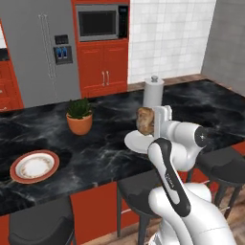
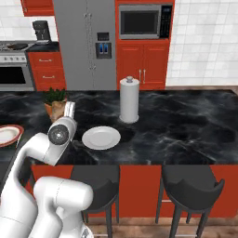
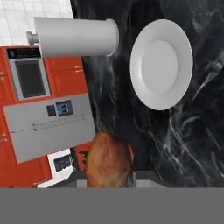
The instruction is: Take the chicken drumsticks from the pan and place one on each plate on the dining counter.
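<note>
Golden-brown and plump, a chicken drumstick [image 3: 108, 159] sits clamped in the closed hand [image 1: 154, 120] above the black marble counter [image 1: 201, 103], near the plain white plate [image 3: 162, 63]; it likely handles light, greasy and slippery, best held mid-meat.

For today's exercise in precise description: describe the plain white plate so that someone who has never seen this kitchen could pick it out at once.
Find the black marble counter with red sides. Near its front edge, just in front of the paper towel roll, lies the plain plate. Unlike the other plate, further along the counter past the plant pot, it has no red rim.
</note>
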